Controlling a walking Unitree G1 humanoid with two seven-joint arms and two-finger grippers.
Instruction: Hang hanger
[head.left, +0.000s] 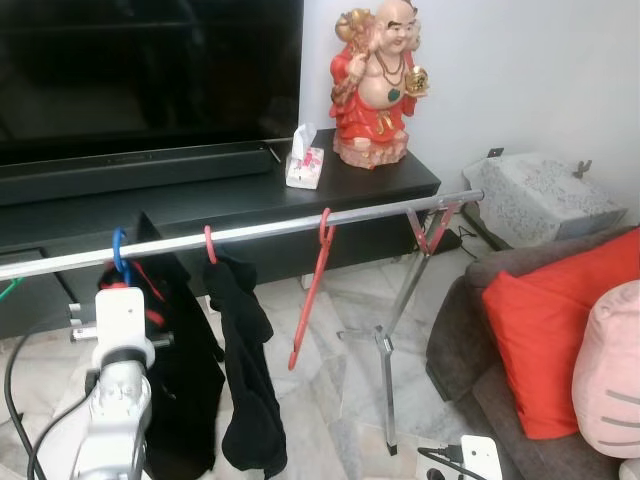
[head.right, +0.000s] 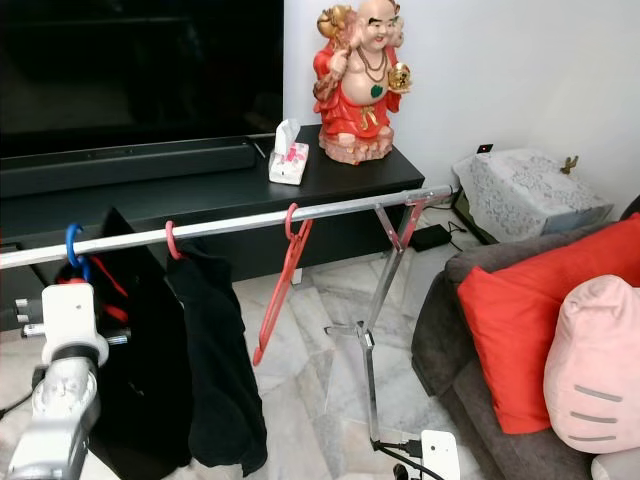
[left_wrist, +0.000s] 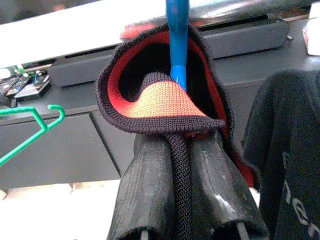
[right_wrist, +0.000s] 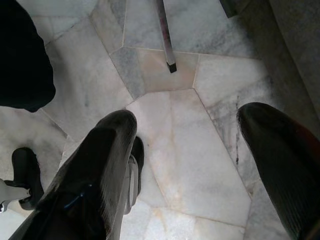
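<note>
The left gripper (left_wrist: 182, 200) is clenching its fingers on the garment's collar (left_wrist: 165, 115) — the blue hanger (left_wrist: 177, 45) is hooking the rail (head.left: 250, 232) directly above; the right gripper (right_wrist: 200, 165) is hanging released.

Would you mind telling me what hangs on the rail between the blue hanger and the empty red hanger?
In the left eye view, one pink-hooked hanger carrying a black garment hangs on the rail between the blue hanger and the empty red hanger.

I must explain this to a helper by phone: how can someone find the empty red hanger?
Find the silver rail before the black TV cabinet. The red hanger hangs near its middle, right of the black clothes. It carries no garment.
</note>
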